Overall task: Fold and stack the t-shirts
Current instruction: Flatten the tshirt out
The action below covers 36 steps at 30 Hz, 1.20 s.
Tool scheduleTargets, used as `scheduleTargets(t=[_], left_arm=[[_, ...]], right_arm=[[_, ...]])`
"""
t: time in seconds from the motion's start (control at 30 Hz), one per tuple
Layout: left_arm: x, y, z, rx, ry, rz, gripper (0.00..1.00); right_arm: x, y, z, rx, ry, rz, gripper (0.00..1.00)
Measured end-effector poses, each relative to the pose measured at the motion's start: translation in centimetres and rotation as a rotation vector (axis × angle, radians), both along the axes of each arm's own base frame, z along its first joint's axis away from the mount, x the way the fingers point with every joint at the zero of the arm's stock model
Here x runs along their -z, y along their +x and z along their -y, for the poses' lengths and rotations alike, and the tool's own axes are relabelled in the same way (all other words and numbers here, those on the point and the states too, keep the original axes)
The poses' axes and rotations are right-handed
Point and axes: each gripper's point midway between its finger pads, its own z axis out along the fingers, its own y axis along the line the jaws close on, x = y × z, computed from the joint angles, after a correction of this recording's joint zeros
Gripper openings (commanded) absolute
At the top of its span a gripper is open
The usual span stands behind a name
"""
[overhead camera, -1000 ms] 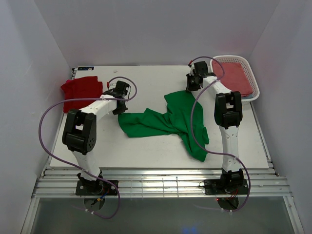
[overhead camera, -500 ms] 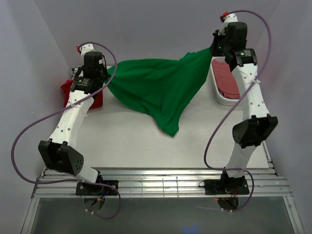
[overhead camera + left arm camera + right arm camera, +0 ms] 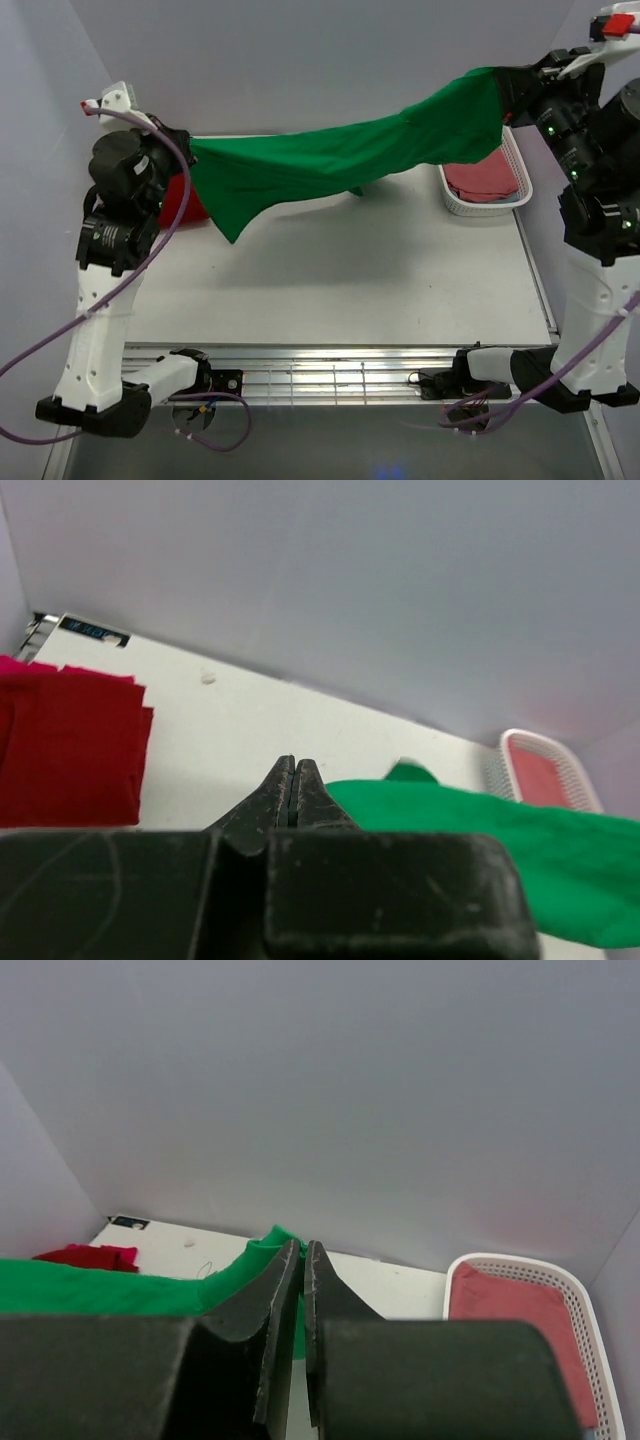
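Note:
The green t-shirt (image 3: 340,160) hangs stretched in the air between my two grippers, with a loose corner drooping at the left. My left gripper (image 3: 183,150) is shut on its left end; in the left wrist view the jaws (image 3: 292,766) are closed with the green cloth (image 3: 480,820) beside them. My right gripper (image 3: 505,95) is shut on its right end, high up; the right wrist view (image 3: 302,1250) shows green cloth (image 3: 100,1290) pinched between the fingers. The red t-shirt (image 3: 190,205) lies folded at the table's far left, mostly hidden behind my left arm, and shows in the left wrist view (image 3: 65,755).
A white basket (image 3: 482,207) stands at the far right of the table and holds a folded dull red cloth (image 3: 485,180). The white table (image 3: 350,270) lies below the hanging shirt. Grey walls close in the back and both sides.
Both arms have risen and spread apart, lifting the green t-shirt from the table and stretching it wide in the air.

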Motion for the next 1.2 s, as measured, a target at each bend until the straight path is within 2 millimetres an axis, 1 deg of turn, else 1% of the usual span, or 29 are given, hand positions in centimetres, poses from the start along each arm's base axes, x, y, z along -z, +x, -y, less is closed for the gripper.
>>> scheduleTargets(t=[0.03, 0.1, 0.17, 0.23, 0.3, 0.4, 0.47, 0.53, 0.6, 0.63, 0.7, 0.77, 0.8, 0.87, 0.9, 0.93, 0.97, 1.0, 1.03, 1.07, 1.1, 1.13, 1.17, 1.2], left_arm=[[-1.0, -1.1, 0.0, 0.012, -0.014, 0.031, 0.00], [-3.4, -3.9, 0.0, 0.040, -0.049, 0.103, 0.00], [-5.3, -6.3, -0.2, 0.057, -0.077, 0.154, 0.00], [-7.0, -8.1, -0.3, 0.072, -0.102, 0.197, 0.00], [-8.9, -9.7, -0.4, 0.087, -0.127, 0.239, 0.00], [-10.4, -11.3, -0.3, 0.108, -0.155, 0.273, 0.00], [-10.6, -11.8, -0.3, 0.116, -0.164, 0.278, 0.00], [-10.3, -11.7, -0.1, 0.125, -0.168, 0.266, 0.00], [-9.5, -11.0, 0.3, 0.134, -0.165, 0.239, 0.00], [-8.7, -10.2, 0.6, 0.140, -0.162, 0.208, 0.00], [-6.8, -8.1, 1.5, 0.155, -0.151, 0.135, 0.00], [-4.1, -4.9, 2.8, 0.179, -0.137, 0.026, 0.00], [-2.6, -3.0, 3.4, 0.189, -0.130, -0.032, 0.00], [1.3, 1.0, 4.7, 0.197, -0.115, -0.155, 0.00], [4.1, 3.3, 5.3, 0.196, -0.104, -0.234, 0.00], [6.2, 4.9, 5.7, 0.193, -0.095, -0.290, 0.00], [8.8, 6.6, 6.0, 0.188, -0.085, -0.356, 0.00], [10.9, 8.1, 6.4, 0.184, -0.075, -0.411, 0.00], [12.0, 9.1, 6.6, 0.181, -0.070, -0.443, 0.00], [12.5, 10.5, 6.9, 0.180, -0.066, -0.463, 0.00], [12.2, 12.1, 7.3, 0.182, -0.065, -0.454, 0.00], [11.3, 13.2, 7.5, 0.183, -0.068, -0.428, 0.00], [9.5, 14.5, 7.8, 0.188, -0.073, -0.377, 0.00], [7.8, 15.2, 7.9, 0.189, -0.079, -0.326, 0.00]], right_arm=[[-0.5, -1.0, 0.0, -0.010, 0.005, 0.013, 0.08], [-1.8, -3.8, 0.0, -0.037, 0.020, 0.050, 0.08], [-3.4, -6.2, -0.2, -0.067, 0.039, 0.094, 0.08], [-4.7, -8.1, -0.3, -0.094, 0.064, 0.134, 0.08], [-5.6, -9.8, -0.5, -0.123, 0.090, 0.161, 0.08], [-6.6, -11.7, -0.8, -0.161, 0.125, 0.195, 0.08], [-7.1, -12.1, -0.9, -0.176, 0.140, 0.211, 0.08], [-7.2, -11.8, -1.1, -0.184, 0.153, 0.210, 0.08], [-6.6, -10.6, -1.4, -0.186, 0.161, 0.188, 0.08], [-6.0, -9.6, -1.6, -0.186, 0.164, 0.165, 0.08], [-4.5, -7.0, -2.0, -0.186, 0.167, 0.108, 0.08], [-2.4, -3.5, -2.7, -0.184, 0.166, 0.031, 0.08], [-0.9, -1.3, -3.2, -0.185, 0.163, -0.022, 0.08], [2.2, 3.0, -4.1, -0.187, 0.159, -0.121, 0.08], [4.1, 5.5, -4.5, -0.185, 0.158, -0.176, 0.08], [5.9, 7.6, -4.9, -0.181, 0.157, -0.223, 0.08], [8.1, 9.8, -5.2, -0.174, 0.155, -0.279, 0.08], [10.3, 11.9, -5.6, -0.167, 0.153, -0.334, 0.08], [12.2, 13.6, -5.8, -0.159, 0.150, -0.381, 0.08], [13.7, 15.2, -6.0, -0.152, 0.149, -0.416, 0.08], [14.6, 16.6, -6.1, -0.144, 0.148, -0.437, 0.08], [14.9, 17.4, -6.1, -0.139, 0.151, -0.439, 0.08], [14.7, 18.1, -6.1, -0.136, 0.159, -0.431, 0.08], [14.3, 18.3, -5.9, -0.133, 0.170, -0.418, 0.08]])
